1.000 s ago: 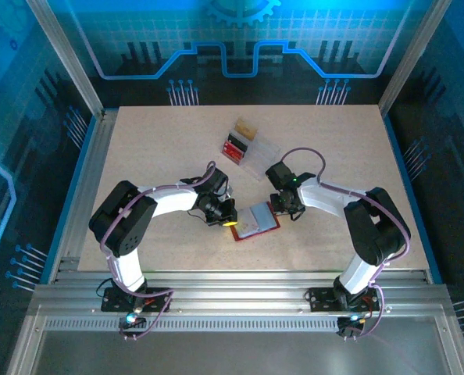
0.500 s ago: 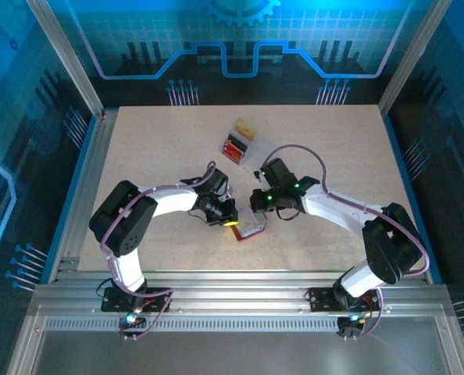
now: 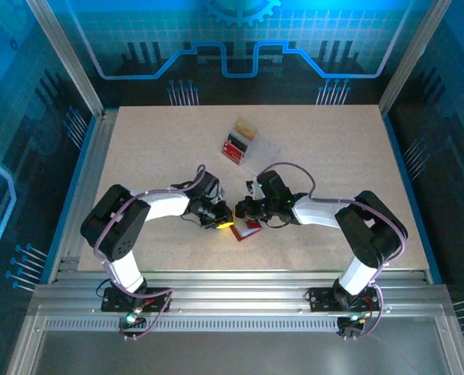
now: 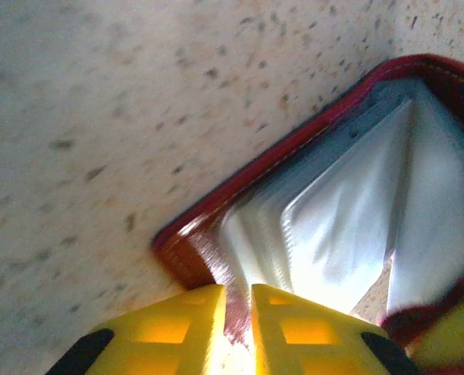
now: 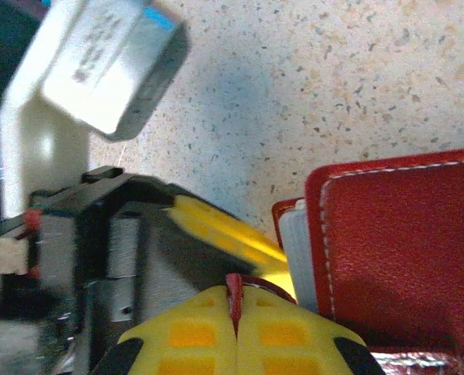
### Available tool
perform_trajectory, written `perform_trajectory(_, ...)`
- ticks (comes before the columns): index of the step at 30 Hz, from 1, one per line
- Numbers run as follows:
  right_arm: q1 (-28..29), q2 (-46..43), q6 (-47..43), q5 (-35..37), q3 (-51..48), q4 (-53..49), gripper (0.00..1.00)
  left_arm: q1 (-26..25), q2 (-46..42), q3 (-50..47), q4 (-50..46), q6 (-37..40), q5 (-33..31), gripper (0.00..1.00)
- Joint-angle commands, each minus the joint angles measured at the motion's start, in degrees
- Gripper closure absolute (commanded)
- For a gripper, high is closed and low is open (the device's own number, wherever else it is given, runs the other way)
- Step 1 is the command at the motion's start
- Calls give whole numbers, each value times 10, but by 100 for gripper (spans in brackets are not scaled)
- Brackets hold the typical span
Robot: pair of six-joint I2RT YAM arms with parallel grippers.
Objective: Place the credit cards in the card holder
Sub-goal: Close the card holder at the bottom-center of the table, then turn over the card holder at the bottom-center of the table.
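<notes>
The card holder (image 3: 249,229), a small dark red wallet, lies at the near middle of the table between both grippers. In the left wrist view it (image 4: 240,183) stands partly open, with pale clear plastic sleeves inside it. My left gripper (image 4: 237,312) has its yellow jaws a narrow gap apart, and the wallet's near edge fills that gap. My right gripper (image 5: 234,301) is shut on a thin red flap of the wallet (image 5: 404,242). A pale edge (image 5: 298,250) of the sleeves shows beside the cover. From above, the left gripper (image 3: 226,223) and the right gripper (image 3: 246,211) almost touch.
A clear plastic box (image 3: 255,156) lies further back, with dark red ribbed pieces (image 3: 233,147) and a tan block (image 3: 246,127). The left arm's yellow finger (image 5: 224,230) and camera housing sit close in front of the right gripper.
The right gripper has swung left with the wallet's cover, folding the flat open wallet nearly closed against the left gripper. The left arm has shifted slightly.
</notes>
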Motion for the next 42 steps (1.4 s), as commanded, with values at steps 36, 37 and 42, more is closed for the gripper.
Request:
perform_trajectory(36,-142,-210,-170,16,59,-356,46,91,-171,-51,-107,15,-4,71)
perform_trajectory(37,-164,-220,-164,16,41,-355,49,91,-170,-48,-108,17,-4,71)
perform_trajectory(42,-171,-178,-166,40,27,-357,77,91,-164,-22,-122,26,-4,72)
